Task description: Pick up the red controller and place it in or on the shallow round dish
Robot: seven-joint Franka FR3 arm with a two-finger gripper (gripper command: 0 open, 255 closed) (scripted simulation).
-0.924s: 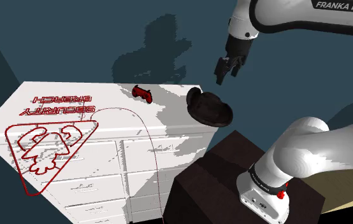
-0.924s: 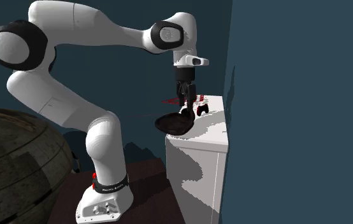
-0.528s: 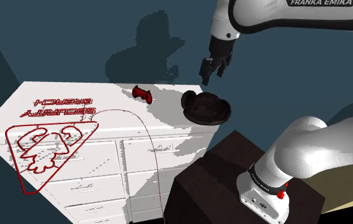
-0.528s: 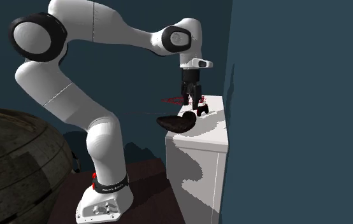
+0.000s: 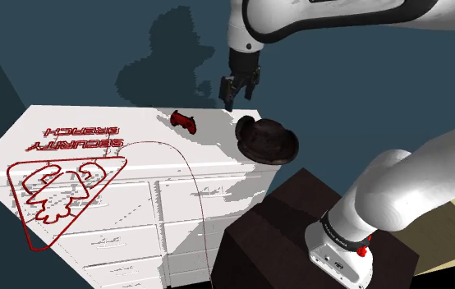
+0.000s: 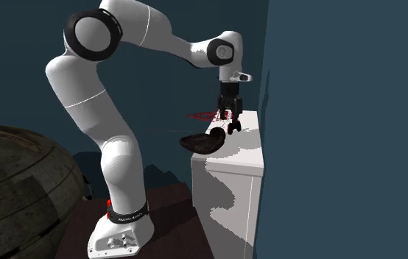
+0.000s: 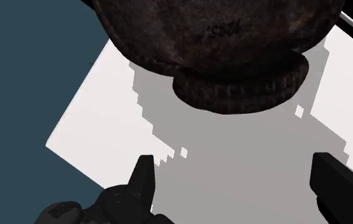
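A dark blue wall backs the scene as the white arm reaches from its dark brown box stand over a white table fronted with drawers. We see red mirrored lettering printed across the table top and a red triangular emblem over the drawer fronts. At the shoulder view's right end of the table sits the shallow round dish, dark brown and rough-skinned, jutting out past the table's corner; in the second exterior view the dish overhangs the edge on the arm's side. The black hand hangs above the back of the table, between dish and controller in the shoulder view, touching neither. From the wrist we find its fingers spread wide with nothing between them but white table top, the dish's ribbed foot just ahead. The red controller lies on the table top, near the dish toward the shoulder view's left, apart from the hand.
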